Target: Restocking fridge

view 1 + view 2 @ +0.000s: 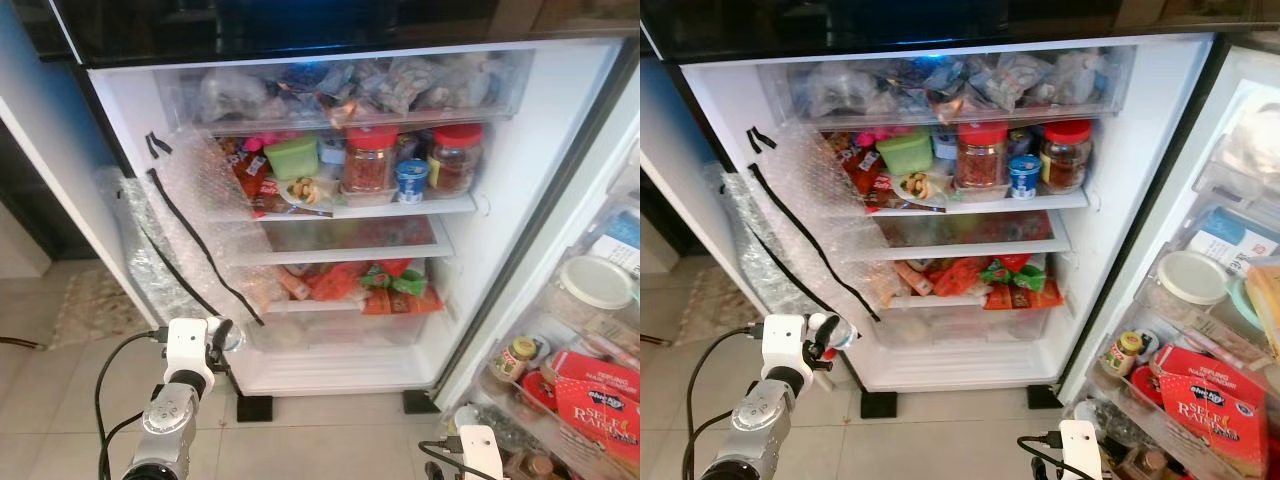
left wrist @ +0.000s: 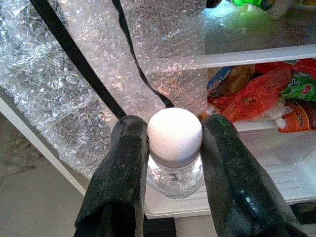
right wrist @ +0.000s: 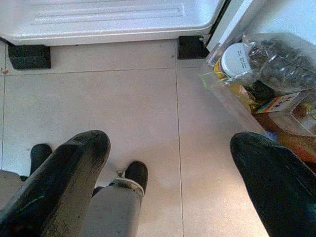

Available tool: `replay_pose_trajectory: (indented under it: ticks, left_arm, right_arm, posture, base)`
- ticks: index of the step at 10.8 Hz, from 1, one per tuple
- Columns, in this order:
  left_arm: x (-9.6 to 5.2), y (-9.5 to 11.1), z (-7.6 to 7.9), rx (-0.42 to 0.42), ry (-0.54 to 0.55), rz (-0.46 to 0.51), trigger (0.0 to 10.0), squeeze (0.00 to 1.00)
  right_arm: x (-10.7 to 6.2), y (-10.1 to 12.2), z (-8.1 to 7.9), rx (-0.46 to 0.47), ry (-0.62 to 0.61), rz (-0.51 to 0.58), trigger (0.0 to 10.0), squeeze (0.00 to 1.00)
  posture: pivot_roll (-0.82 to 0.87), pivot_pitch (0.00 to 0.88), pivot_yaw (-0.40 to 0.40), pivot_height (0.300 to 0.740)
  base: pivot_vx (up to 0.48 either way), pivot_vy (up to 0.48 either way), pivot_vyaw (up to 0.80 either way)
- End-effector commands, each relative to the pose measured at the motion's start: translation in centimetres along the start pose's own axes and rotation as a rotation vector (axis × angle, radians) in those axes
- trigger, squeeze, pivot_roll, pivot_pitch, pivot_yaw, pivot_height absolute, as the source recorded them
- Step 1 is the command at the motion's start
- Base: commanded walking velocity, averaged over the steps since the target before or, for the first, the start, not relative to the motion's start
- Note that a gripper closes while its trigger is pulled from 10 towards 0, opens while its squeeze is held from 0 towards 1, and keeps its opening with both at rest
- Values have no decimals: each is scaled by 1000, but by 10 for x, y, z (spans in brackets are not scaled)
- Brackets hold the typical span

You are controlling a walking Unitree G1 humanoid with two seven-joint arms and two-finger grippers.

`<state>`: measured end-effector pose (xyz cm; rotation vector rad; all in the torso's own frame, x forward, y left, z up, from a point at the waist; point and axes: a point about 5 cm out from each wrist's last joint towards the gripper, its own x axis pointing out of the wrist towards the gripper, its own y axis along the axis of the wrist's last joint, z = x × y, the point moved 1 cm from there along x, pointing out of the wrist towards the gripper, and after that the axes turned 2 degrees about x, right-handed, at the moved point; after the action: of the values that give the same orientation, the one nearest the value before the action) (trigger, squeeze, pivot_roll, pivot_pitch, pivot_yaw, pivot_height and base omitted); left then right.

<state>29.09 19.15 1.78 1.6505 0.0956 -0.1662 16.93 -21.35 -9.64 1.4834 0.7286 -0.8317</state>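
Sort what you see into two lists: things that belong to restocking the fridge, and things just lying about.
Job:
left gripper, shut on a clear bottle with a white cap
open fridge
middle shelf

Lying about:
bubble wrap
red-lidded jars
green tub

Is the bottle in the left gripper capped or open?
Capped: a white cap sits on the clear bottle held in the left gripper.

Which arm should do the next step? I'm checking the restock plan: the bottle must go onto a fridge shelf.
Left. The left gripper already clamps the clear bottle below its white cap, facing the shelves. The right gripper hangs open over the floor tiles.
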Motion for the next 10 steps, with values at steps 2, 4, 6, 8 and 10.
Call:
replay_pose_trajectory:
  ticks: [2, 4, 6, 8, 10]
  left_arm:
    - [1, 3, -2, -10, 0, 10, 10000, 0]
    - [1, 4, 8, -44, -9, 27, 10000, 0]
    - [1, 3, 17, -43, -48, 23, 10000, 0]
    - [4, 11, 18, -32, -63, 48, 10000, 0]
    - [0, 13, 12, -27, -54, 68, 10000, 0]
  right_arm:
    - [-1, -5, 1, -8, -3, -12, 10000, 0]
    - [-4, -13, 10, -13, -38, -28, 10000, 0]
    - [-6, -19, 16, -7, -121, -19, 10000, 0]
    - [-9, -20, 22, -135, -215, 6, 10000, 0]
    - [-10, -17, 23, -222, -241, 33, 10000, 0]
  posture:
    - [-121, 0, 29, 740]
    - [-141, 0, 17, 740]
    - [-157, 15, 24, 740]
    - [-117, 28, 19, 740]
    - [-96, 51, 24, 740]
  base:
    - [0, 0, 0]
    - [0, 0, 0]
    - [0, 0, 0]
    - [0, 0, 0]
    - [0, 0, 0]
